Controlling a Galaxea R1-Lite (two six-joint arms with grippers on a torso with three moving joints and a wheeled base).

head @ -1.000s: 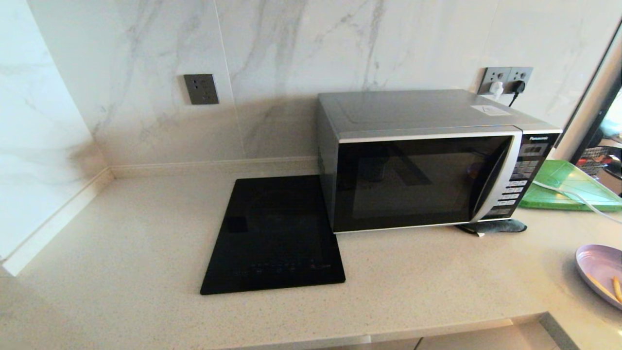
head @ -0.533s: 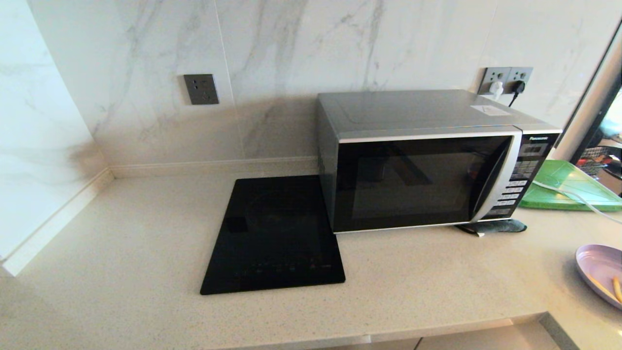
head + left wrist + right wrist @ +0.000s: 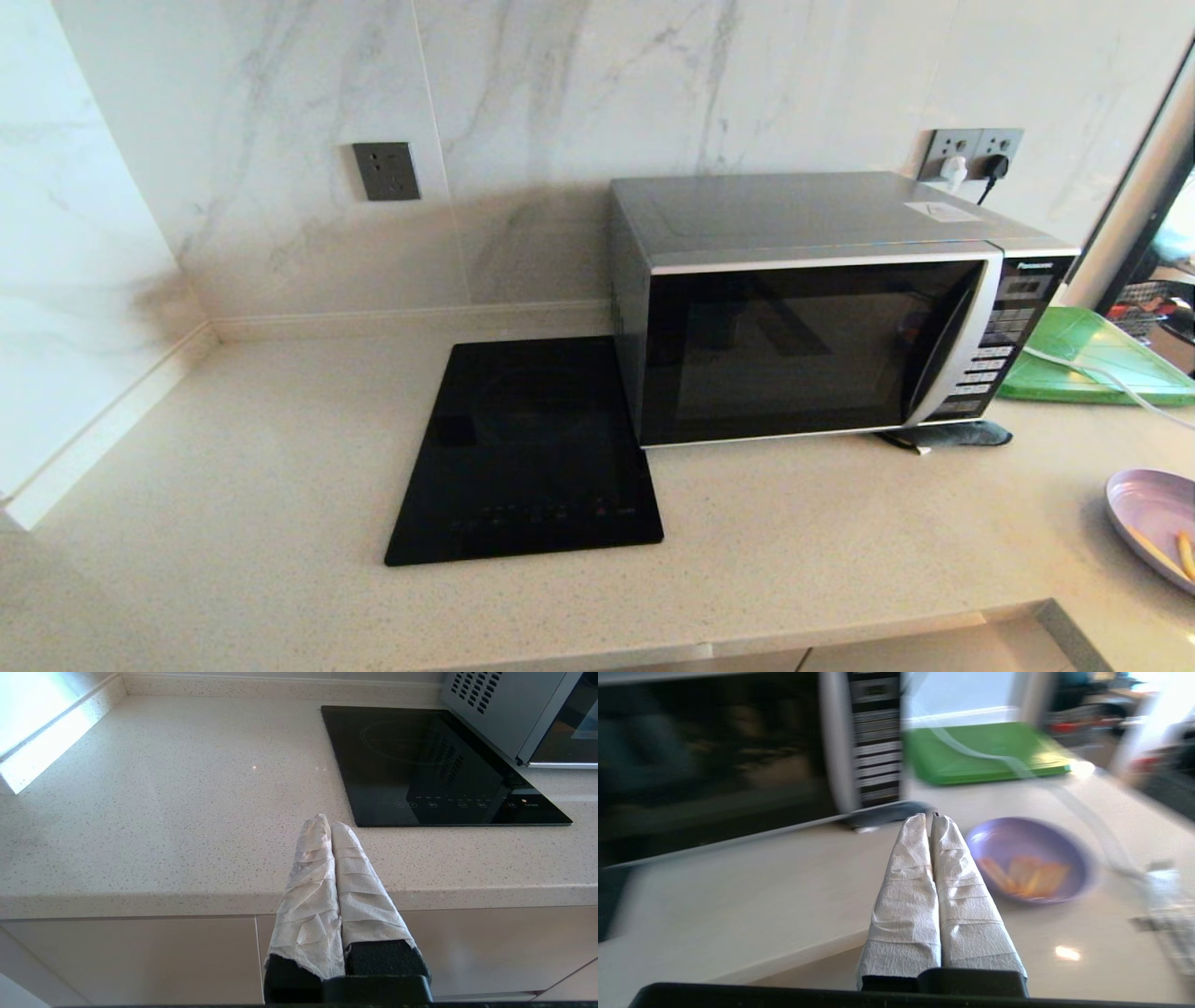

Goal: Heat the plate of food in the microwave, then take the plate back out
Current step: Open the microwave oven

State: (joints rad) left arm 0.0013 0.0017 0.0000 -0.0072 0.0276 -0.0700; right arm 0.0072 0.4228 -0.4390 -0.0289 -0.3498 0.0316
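My right gripper [image 3: 930,817], its paper-wrapped fingers pressed together and empty, is hovering near the plate of food [image 3: 1029,861], a lilac dish holding golden sticks on the counter [image 3: 822,523]. The microwave [image 3: 822,308] is standing closed. My left gripper [image 3: 327,822] is also pinched together.

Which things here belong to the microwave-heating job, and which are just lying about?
Job: microwave, door shut; plate of food on the counter to its right; right gripper, shut, near the plate.

Lying about: black cooktop; green tray; dark cloth at the microwave's front corner; left gripper, shut, idle.
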